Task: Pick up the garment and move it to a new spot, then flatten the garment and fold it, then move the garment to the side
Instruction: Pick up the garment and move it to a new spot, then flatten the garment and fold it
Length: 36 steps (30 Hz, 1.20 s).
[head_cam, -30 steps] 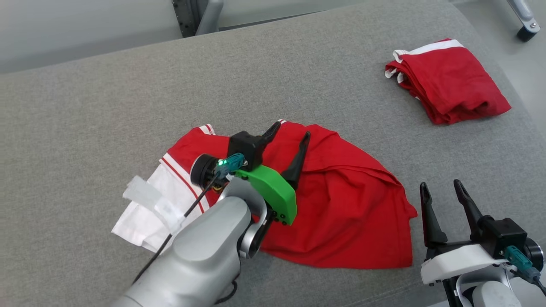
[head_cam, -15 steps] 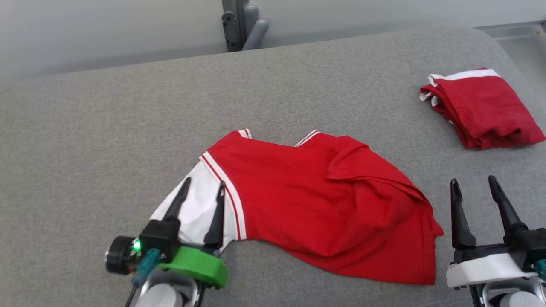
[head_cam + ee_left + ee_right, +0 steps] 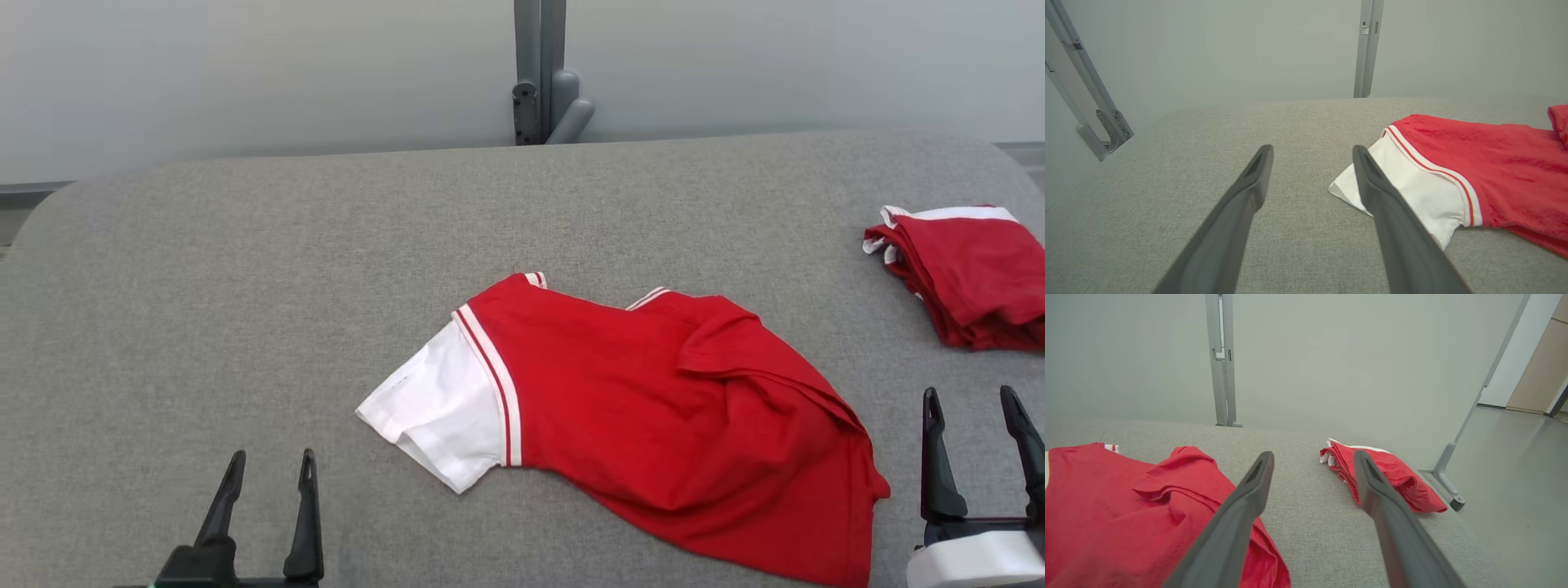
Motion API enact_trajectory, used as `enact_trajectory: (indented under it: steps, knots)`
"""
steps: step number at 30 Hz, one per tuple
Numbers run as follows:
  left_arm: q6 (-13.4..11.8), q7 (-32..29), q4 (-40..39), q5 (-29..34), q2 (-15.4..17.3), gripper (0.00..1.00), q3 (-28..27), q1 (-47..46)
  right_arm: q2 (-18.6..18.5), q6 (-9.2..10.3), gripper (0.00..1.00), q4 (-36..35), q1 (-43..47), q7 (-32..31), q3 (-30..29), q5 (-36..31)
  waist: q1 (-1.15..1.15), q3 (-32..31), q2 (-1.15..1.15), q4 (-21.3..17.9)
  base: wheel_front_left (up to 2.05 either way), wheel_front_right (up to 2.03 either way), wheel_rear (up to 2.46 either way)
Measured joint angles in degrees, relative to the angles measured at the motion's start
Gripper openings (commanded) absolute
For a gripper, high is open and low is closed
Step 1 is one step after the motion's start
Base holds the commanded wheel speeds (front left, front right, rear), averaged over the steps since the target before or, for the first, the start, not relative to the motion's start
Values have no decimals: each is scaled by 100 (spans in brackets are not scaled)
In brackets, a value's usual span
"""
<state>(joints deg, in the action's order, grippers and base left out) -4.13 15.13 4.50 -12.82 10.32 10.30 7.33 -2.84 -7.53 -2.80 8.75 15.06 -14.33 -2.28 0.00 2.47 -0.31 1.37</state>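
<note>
Bare grey surface (image 3: 204, 286) left of garment (image 3: 653, 408); folded red pile (image 3: 971, 269) far right

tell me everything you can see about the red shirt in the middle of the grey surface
The red shirt looks like soft knit cloth, red in the body, with a white sleeve joined by white and red stripes. It lies unfolded and rumpled on the grey padded surface, sleeve pointing to the robot's left, with one part flapped over near its far right. Only the surface touches it; the left pincer and right pincer stand open, apart from it.
</note>
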Motion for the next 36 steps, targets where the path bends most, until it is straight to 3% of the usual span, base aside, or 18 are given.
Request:
enact_trajectory:
  steps: [8,12,36]
  knots:
    - [811,0,-76,282,-259,100,-610,421,4,0,100,274,215,0,-32,-110,0,-219,0,155,0,0,0]
    - [1017,0,-70,350,-353,100,-762,499,4,0,100,305,221,0,-33,-60,0,-248,0,146,0,0,0]
    - [1145,1,129,409,-588,100,-794,169,4,0,100,283,34,0,247,133,0,-48,0,-101,0,0,0]
